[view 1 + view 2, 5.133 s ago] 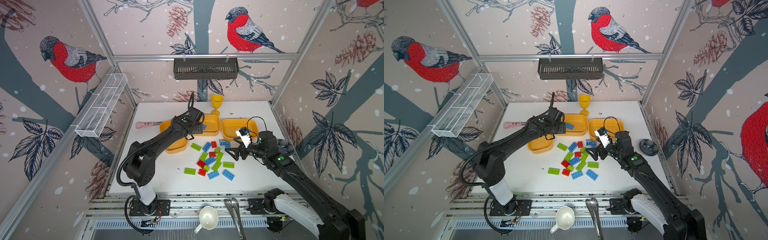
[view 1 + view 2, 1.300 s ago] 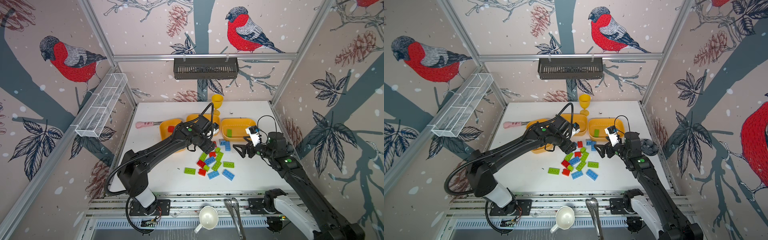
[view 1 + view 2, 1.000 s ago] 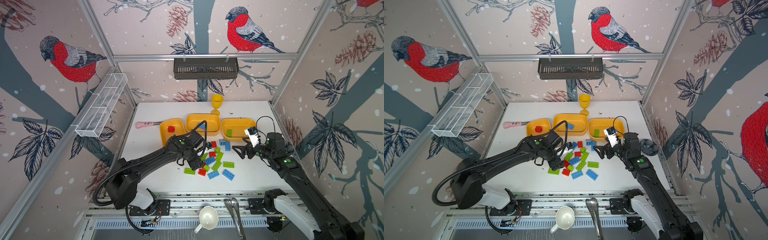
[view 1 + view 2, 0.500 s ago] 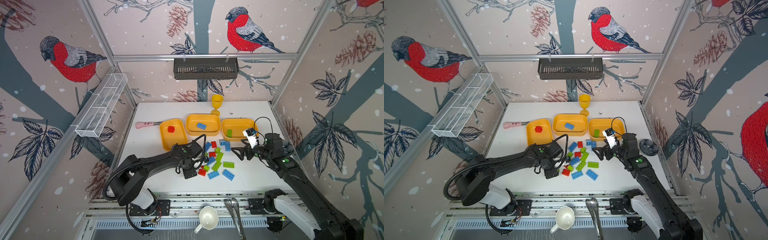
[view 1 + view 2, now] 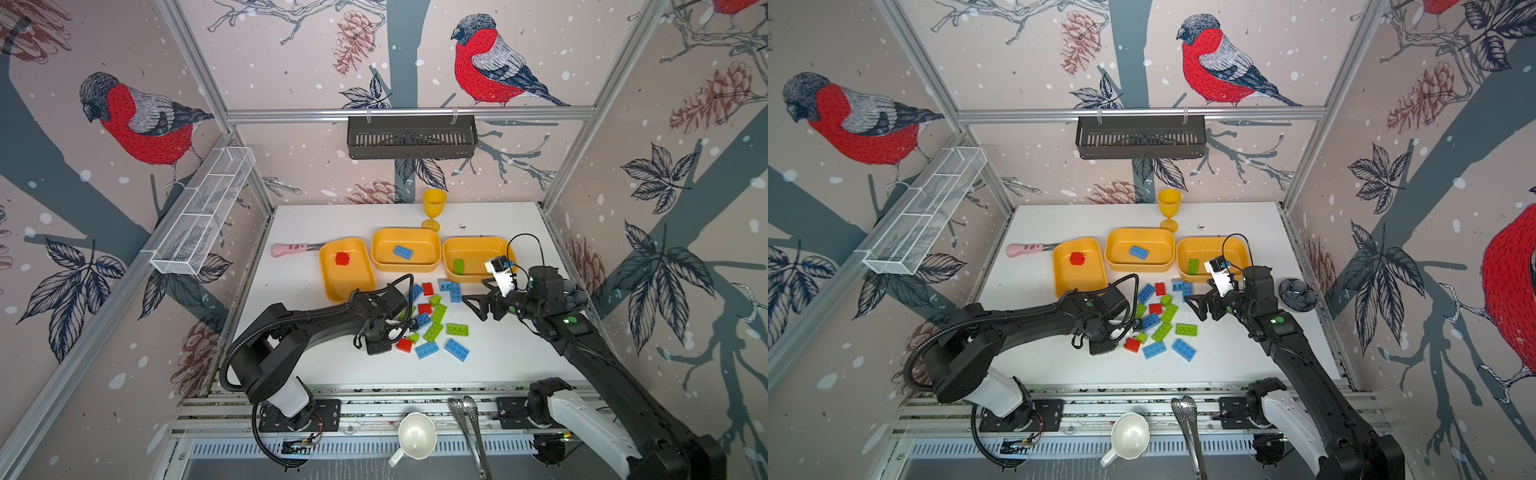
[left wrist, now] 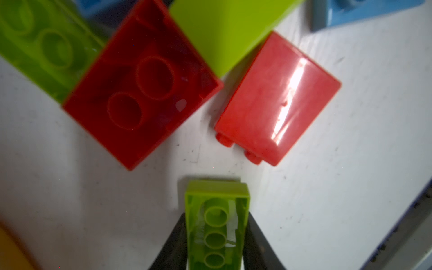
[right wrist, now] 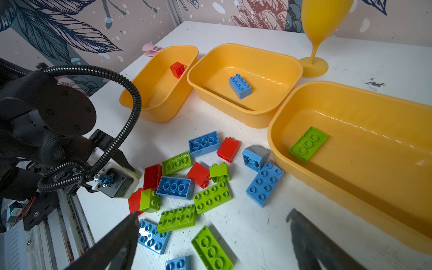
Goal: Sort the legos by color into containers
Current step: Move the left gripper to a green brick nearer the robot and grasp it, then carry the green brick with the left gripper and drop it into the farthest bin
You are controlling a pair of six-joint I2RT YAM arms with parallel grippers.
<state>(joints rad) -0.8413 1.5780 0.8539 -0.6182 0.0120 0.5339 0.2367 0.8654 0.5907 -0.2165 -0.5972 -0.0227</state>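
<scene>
Loose red, blue and lime legos point(image 5: 432, 316) lie in a pile in front of three yellow-orange containers. The left container point(image 5: 353, 280) holds a red lego point(image 5: 342, 258), the middle one point(image 5: 415, 241) a blue lego point(image 5: 403, 252), the right one point(image 5: 482, 253) a lime lego point(image 5: 458, 266). My left gripper point(image 6: 217, 215) points down at the pile's front-left edge point(image 5: 374, 336), shut on an upside-down lime lego point(image 6: 217, 233) on the table. My right gripper point(image 5: 473, 308) hovers open and empty to the right of the pile point(image 7: 212, 212).
A yellow goblet point(image 5: 434, 208) stands behind the containers and a pink-handled tool point(image 5: 291, 249) lies to their left. A dark dish point(image 5: 1297, 294) sits by the right wall. A white mug point(image 5: 415, 436) and tongs point(image 5: 469, 428) rest on the front rail.
My left arm has come down from the containers to the front-left of the pile, and its jaws have closed on the lime lego there. The right arm has barely moved.
</scene>
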